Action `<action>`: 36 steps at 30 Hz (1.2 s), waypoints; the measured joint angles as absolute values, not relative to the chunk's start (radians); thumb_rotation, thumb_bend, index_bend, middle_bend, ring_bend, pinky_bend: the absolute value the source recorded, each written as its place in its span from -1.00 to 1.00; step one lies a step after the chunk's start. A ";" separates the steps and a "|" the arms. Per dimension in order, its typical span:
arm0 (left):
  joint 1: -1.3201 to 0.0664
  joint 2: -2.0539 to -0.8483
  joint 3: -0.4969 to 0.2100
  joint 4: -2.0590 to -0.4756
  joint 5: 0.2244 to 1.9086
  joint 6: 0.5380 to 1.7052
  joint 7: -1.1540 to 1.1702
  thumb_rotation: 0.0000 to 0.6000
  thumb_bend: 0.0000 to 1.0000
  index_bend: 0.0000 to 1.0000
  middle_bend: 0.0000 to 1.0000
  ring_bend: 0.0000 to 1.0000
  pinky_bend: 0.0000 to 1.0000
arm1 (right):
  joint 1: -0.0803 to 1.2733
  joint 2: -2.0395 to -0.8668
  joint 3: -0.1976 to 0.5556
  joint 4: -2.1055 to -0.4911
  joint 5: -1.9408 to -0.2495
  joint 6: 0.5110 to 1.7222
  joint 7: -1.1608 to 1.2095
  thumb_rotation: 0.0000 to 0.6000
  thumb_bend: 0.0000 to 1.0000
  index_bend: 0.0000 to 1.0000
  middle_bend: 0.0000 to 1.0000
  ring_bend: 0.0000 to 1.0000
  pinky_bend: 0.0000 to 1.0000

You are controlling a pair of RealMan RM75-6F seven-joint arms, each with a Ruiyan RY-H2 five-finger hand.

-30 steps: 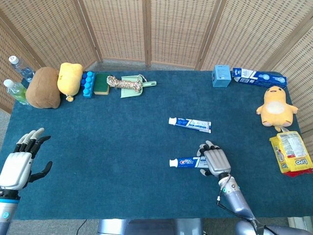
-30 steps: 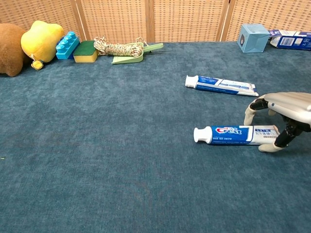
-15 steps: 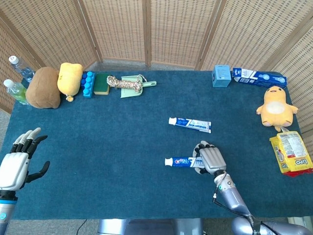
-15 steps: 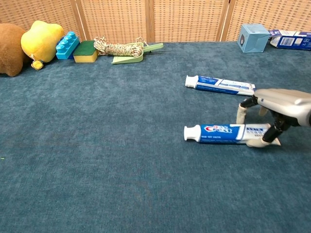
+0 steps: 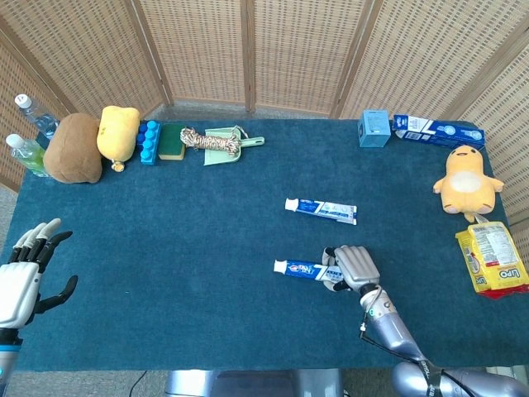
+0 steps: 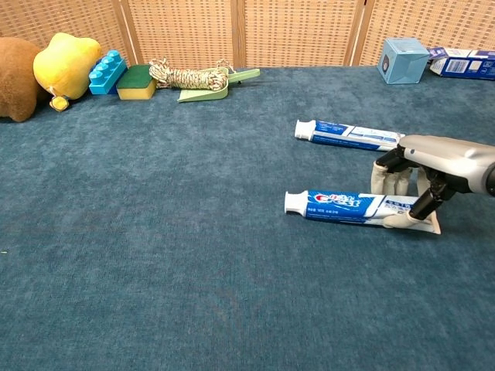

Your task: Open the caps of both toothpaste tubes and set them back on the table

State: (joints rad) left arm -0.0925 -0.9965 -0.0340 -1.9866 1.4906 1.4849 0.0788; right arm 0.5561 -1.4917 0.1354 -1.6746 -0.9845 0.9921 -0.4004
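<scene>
My right hand (image 6: 418, 182) is over the back end of the near toothpaste tube (image 6: 340, 206), with the fingers bent down around it and the thumb on its near side by the crimped end, so I hold the tube there. The tube lies flat on the blue table (image 5: 165, 248), and its white cap (image 6: 293, 202) points to my left; the cap is on. In the head view the same right hand (image 5: 353, 267) covers the right part of this tube (image 5: 299, 269).

The second toothpaste tube (image 5: 321, 210) lies a little farther from me, apart from my hand, also with the cap to the left and closed. In the chest view it (image 6: 352, 134) is just behind my right hand.

My left hand (image 5: 23, 277) is at the near left edge of the table, wide, with the fingers spread, and it holds nothing.

Along the far edge are a brown plush (image 5: 73, 148), a yellow plush (image 5: 117, 133), blue blocks (image 5: 148, 142), a green sponge (image 5: 172, 141), a coiled rope (image 5: 208, 139) on a green dustpan (image 5: 234, 149), and a light blue box (image 5: 374, 129). At the right side are a toothpaste carton (image 5: 436, 130), a yellow duck toy (image 5: 466, 179) and a yellow snack bag (image 5: 493, 259).
</scene>
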 measured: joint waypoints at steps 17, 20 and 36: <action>-0.102 -0.993 -0.037 -1.989 1.488 1.462 0.070 1.00 -0.33 -0.72 -0.94 -0.99 -0.82 | 0.537 -1.430 0.154 -1.651 -1.129 0.907 -0.003 1.00 0.28 0.79 0.47 0.42 0.71; -0.111 -0.993 -0.039 -1.992 1.483 1.446 0.075 1.00 -0.33 -0.72 -0.92 -0.96 -0.77 | 0.530 -1.408 0.158 -1.650 -1.153 0.881 0.098 1.00 0.28 0.79 0.48 0.44 0.72; -0.194 -1.014 -0.064 -2.019 1.455 1.338 0.116 1.00 -0.33 -0.66 -0.84 -0.86 -0.56 | 0.498 -1.286 0.183 -1.651 -1.278 0.748 0.650 1.00 0.28 0.79 0.49 0.49 0.74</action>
State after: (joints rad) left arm -0.1939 -1.0143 -0.0643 -2.0192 1.4552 1.3378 0.1159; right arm 0.4980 -1.2859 0.1831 -1.6506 -1.2781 0.7482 0.6503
